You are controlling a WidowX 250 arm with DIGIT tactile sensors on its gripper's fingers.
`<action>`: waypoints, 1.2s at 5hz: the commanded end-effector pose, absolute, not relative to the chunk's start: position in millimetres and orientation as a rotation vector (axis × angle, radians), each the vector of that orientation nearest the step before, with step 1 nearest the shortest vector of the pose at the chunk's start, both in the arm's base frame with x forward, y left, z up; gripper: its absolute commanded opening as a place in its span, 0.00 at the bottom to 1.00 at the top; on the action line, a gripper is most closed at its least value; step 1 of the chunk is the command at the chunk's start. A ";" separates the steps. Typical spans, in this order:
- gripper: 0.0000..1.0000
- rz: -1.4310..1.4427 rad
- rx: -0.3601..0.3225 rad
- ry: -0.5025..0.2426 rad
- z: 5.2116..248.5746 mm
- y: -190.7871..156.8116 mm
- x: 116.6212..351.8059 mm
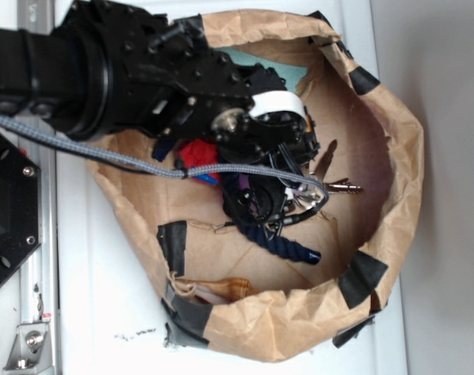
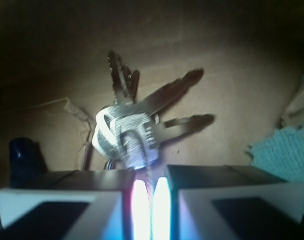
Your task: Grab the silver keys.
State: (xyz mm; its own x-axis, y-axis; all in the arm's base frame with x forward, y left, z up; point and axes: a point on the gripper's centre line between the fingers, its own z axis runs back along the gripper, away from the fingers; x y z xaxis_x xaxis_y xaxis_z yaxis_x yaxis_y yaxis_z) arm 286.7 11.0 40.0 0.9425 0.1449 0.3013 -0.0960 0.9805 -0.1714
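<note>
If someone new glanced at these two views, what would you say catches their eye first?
In the wrist view, the silver keys fan out brightly against the dim brown bag floor, hanging just ahead of the gripper, whose pads sit nearly together around the thin wire ring. In the exterior view, the black arm fills the crumpled brown paper bag, with a navy rope lying below the gripper.

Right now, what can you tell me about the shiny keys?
The silver keys are a small bunch of shiny metal keys fanned out, heads gathered together on a thin wire ring. They hang just over the brown paper floor of the bag. The tool looks nearly closed, pinching the thin wire loop between its fingers.
</note>
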 end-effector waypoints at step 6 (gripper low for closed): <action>0.00 0.275 -0.290 -0.396 228.7 2.7 257.8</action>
State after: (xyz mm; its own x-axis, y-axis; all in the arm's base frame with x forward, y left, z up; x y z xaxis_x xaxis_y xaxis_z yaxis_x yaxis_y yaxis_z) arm 253.5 -4.5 205.4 0.9175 0.2899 0.2724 -0.1991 0.9275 -0.3165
